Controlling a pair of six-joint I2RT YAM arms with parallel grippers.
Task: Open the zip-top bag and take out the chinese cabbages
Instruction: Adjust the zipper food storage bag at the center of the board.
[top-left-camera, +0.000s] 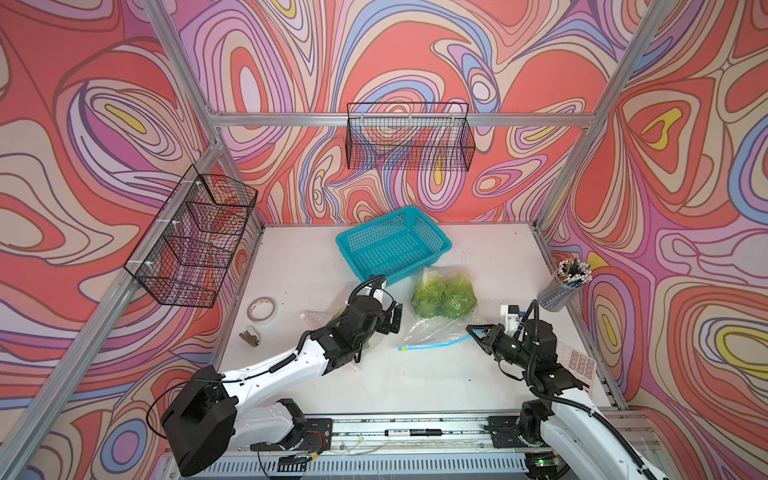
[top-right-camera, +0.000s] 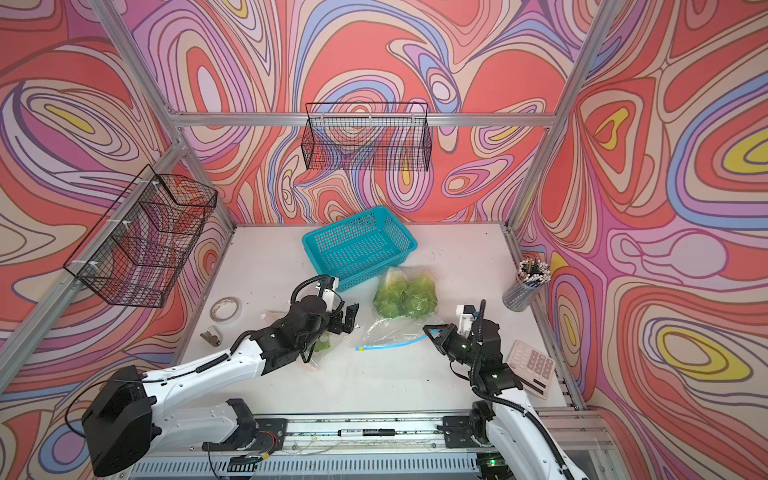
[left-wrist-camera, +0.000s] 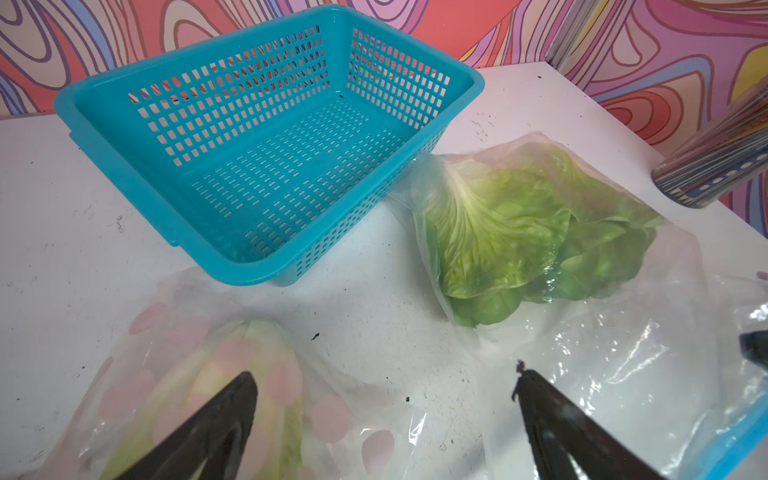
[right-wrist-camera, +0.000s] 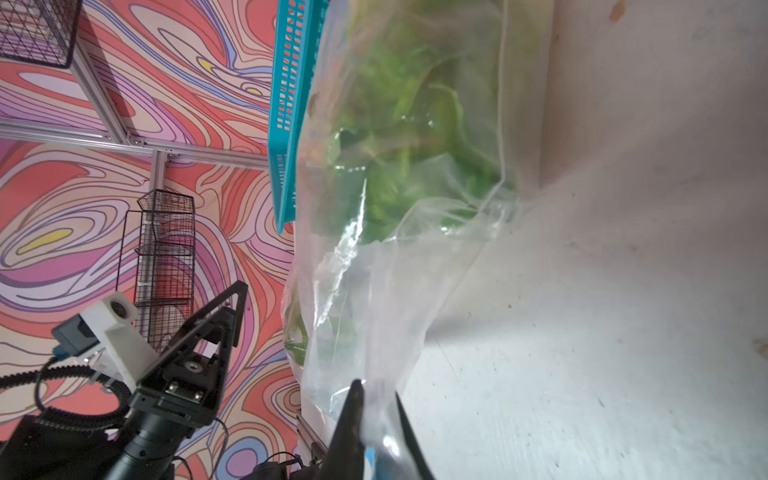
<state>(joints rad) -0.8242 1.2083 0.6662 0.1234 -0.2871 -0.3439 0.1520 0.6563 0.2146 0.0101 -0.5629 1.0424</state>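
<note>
The right fingers (right-wrist-camera: 352, 422) pinch shut on the zip edge of the zip-top bag (top-left-camera: 428, 328). The left fingers (left-wrist-camera: 216, 415) are wide open, holding nothing. The chinese cabbages (top-left-camera: 442, 297) sit inside it, mid-frame in both top views. Next, I think, the left must grab the other lip and pull.

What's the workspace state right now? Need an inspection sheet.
Surface: white table, scuffed, speckled.
Job's things: chinese cabbages inside zip-top bag, beside blue basket; another leafy head in dotted bag under left arm.
Clutter: tape roll, small brownish item, pencil cup, calculator.
Grippers: left gripper open, holding nothing; right gripper shut on the bag's zip end.
Cables: wrist hoses looped, not snagged.
Surroundings: back wire basket, side wire basket, patterned walls.
</note>
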